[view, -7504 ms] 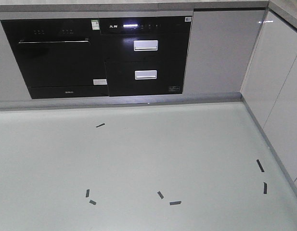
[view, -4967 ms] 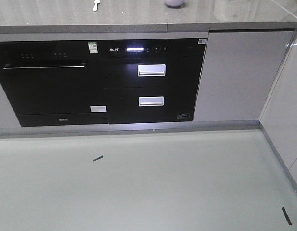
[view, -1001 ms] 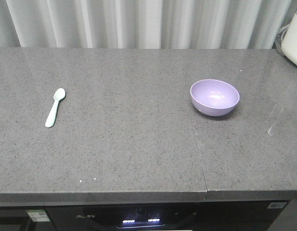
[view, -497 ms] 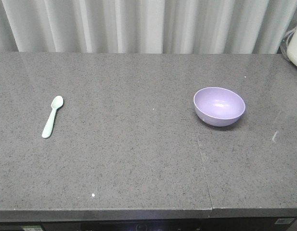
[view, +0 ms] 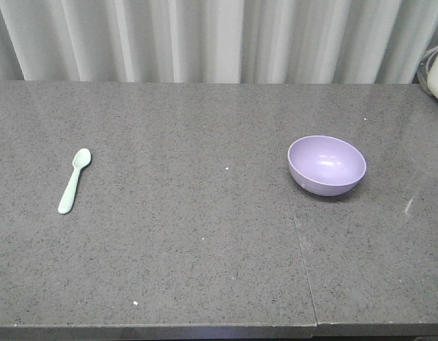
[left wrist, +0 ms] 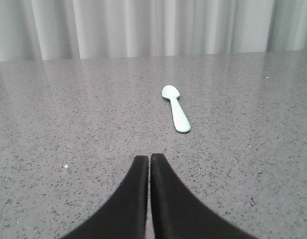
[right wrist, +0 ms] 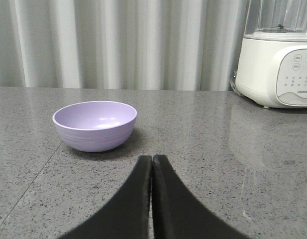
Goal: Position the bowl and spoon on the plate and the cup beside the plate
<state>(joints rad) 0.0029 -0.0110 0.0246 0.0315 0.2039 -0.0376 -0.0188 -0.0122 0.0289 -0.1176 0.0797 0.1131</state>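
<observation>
A lavender bowl [view: 326, 165] stands upright on the grey stone counter [view: 190, 234], right of centre. A pale mint-green spoon [view: 74, 180] lies flat at the left, scoop end pointing away. In the left wrist view my left gripper [left wrist: 150, 157] is shut and empty, short of the spoon [left wrist: 176, 114], which lies ahead and slightly right. In the right wrist view my right gripper [right wrist: 152, 157] is shut and empty, with the bowl [right wrist: 95, 125] ahead to its left. Neither gripper shows in the front view. The plate and the cup are out of view.
A white blender [right wrist: 278, 59] stands at the counter's back right, its edge just visible in the front view as well [view: 437, 78]. Pale curtains [view: 204, 39] hang behind the counter. A seam [view: 302, 263] runs through the countertop in front of the bowl.
The front view has risen from the floor and oven fronts up to the countertop. Over the last second the bowl and spoon have slid lower in the picture.
</observation>
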